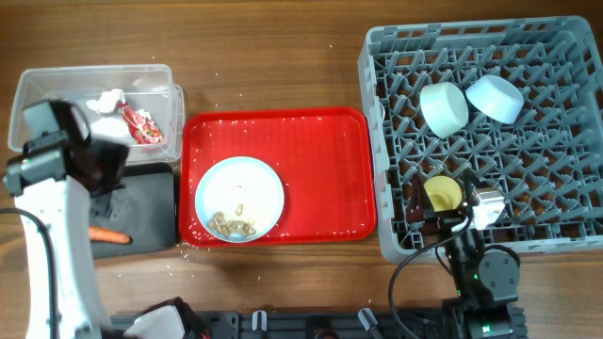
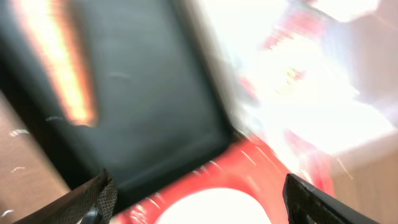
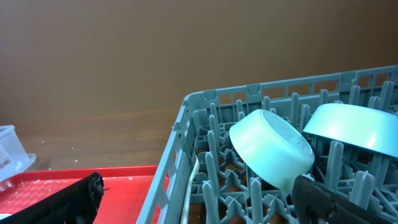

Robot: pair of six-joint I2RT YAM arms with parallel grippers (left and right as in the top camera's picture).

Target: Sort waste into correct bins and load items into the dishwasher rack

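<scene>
Left claw (image 2: 199,202) spread wide and empty, hanging above the black tray (image 1: 151,202) with the carrot stub (image 1: 110,236) in it, next to the clear tub (image 1: 57,80) holding tissue (image 1: 106,101) and wrapper (image 1: 141,124). Easy to scatter the rice crumbs (image 1: 231,226) over the red tray (image 1: 320,160) or into the grey rack (image 1: 377,141) by lifting the plate (image 1: 240,184) tilted or not emptied first; white, round, flat on the left part of the red tray, crumbs heaped at its near edge. Right claw (image 3: 199,199) also spread and empty, low over the rack near the yellow cup (image 1: 443,194), so a risk of knocking it when swinging out.
</scene>
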